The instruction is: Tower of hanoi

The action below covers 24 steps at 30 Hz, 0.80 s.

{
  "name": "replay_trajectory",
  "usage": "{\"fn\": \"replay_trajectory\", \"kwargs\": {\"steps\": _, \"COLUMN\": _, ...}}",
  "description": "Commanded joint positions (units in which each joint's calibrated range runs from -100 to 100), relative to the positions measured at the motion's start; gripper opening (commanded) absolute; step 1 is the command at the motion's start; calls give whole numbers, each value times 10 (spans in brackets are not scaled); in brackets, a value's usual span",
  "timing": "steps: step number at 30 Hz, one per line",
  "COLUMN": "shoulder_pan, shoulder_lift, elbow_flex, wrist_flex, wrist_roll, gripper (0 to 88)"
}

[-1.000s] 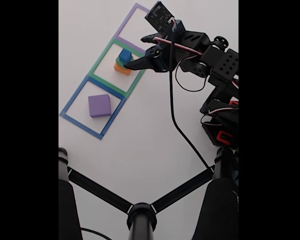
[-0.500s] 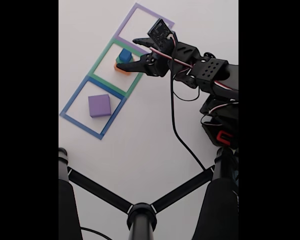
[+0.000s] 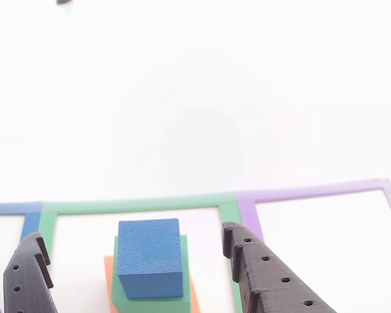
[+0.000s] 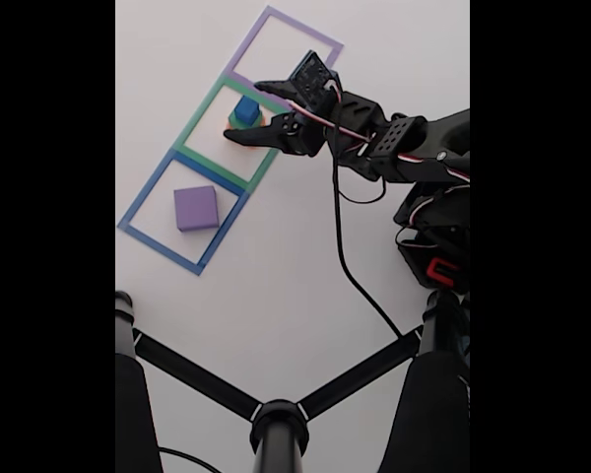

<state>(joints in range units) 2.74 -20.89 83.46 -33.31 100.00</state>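
Observation:
A blue cube [image 3: 150, 257] tops a green cube [image 3: 150, 301] on an orange block [image 3: 108, 270], stacked inside the green taped square [image 3: 137, 205]. In the fixed view the blue cube [image 4: 246, 108] and the stack stand in the middle square. The flat purple block [image 4: 196, 208] lies alone in the blue taped square [image 4: 138, 205]. My gripper [image 3: 133, 251] is open, one black finger on each side of the blue cube, not touching it. In the fixed view the gripper [image 4: 244, 111] straddles the stack from the right.
The purple taped square [image 4: 276, 39] lies beyond the stack with nothing in it. A black tripod [image 4: 278, 419] and its legs fill the bottom of the fixed view. A black cable [image 4: 345, 236] hangs from the arm over the white table.
The arm has reached further left and lowered. The open fingers have moved from beside the stack to either side of the blue cube.

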Motion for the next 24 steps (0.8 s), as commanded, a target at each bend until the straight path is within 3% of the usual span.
{"fn": "replay_trajectory", "kwargs": {"steps": 1, "shoulder_pan": -9, "shoulder_lift": 10, "elbow_flex": 3, "wrist_flex": -36, "wrist_roll": 0, "gripper": 305}}
{"fn": "replay_trajectory", "kwargs": {"steps": 15, "shoulder_pan": -23, "shoulder_lift": 45, "elbow_flex": -4, "wrist_flex": -61, "wrist_roll": 0, "gripper": 284}}
{"fn": "replay_trajectory", "kwargs": {"steps": 24, "shoulder_pan": -34, "shoulder_lift": 48, "elbow_flex": -15, "wrist_flex": -61, "wrist_roll": 0, "gripper": 224}}
